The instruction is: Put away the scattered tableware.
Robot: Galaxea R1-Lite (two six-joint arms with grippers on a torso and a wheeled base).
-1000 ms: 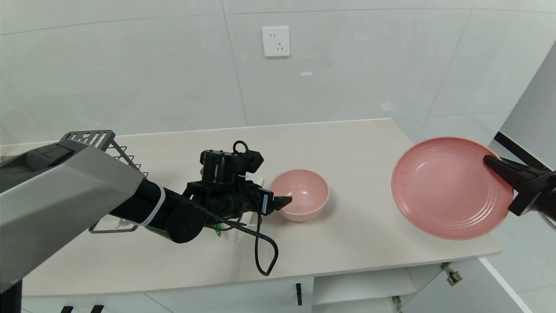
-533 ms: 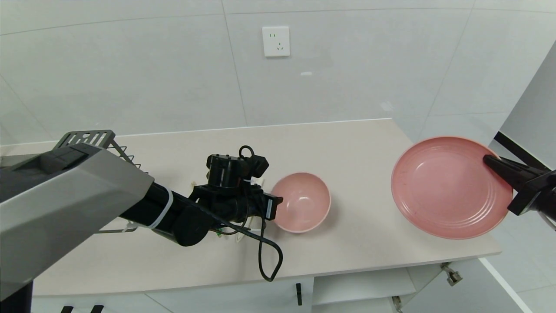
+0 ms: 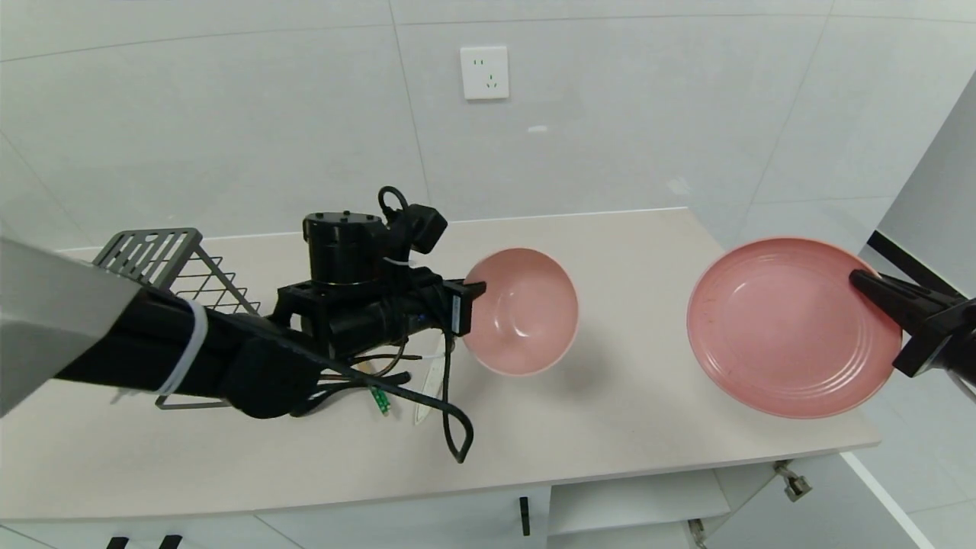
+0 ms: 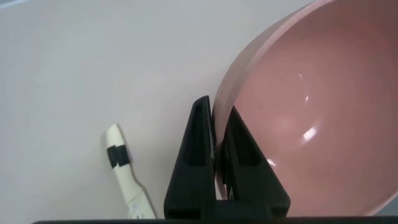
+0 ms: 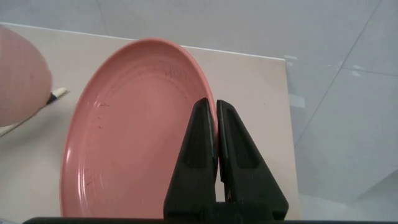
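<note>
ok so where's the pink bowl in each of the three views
head view: pink round bowl mid-picture, held tilted over the beige countertop
left wrist view: close up, rim between the jaws of the left gripper
right wrist view: its outer wall beyond the pink round plate
shared landmark: the countertop

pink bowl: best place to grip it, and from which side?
The rim of the pink bowl, from its left-arm side: one finger inside, one outside. The mouth looks too wide to span, while the thin wall fits between the fingers. The left gripper holds it this way, bowl tilted, so the grip seems sound.
</note>
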